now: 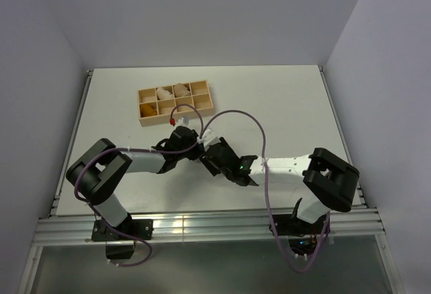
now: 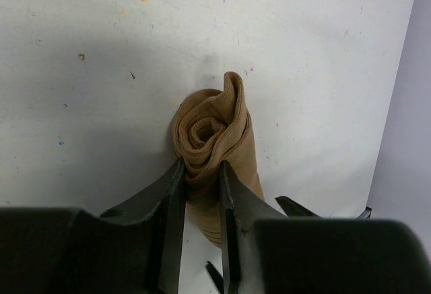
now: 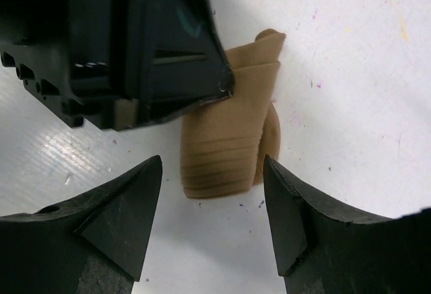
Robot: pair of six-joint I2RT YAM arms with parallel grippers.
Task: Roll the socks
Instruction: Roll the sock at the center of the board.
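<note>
The rolled sock (image 2: 214, 132) is lying on the white table (image 2: 101, 52), where both arms are meeting, on the near side of the wooden compartment tray (image 1: 140, 105). It is showing tan-brown ribbed knit, wound into a tight spiral at one end, with a flatter ribbed end trailing out. The left gripper (image 2: 201, 167) is pinching the roll between narrow black fingers, pressing the fabric in. The right gripper (image 3: 212, 166) is standing spread, its blunt matte wedge fingers flanking the flat end; contact cannot be told. The table surface is looking scuffed and colour-flecked.
</note>
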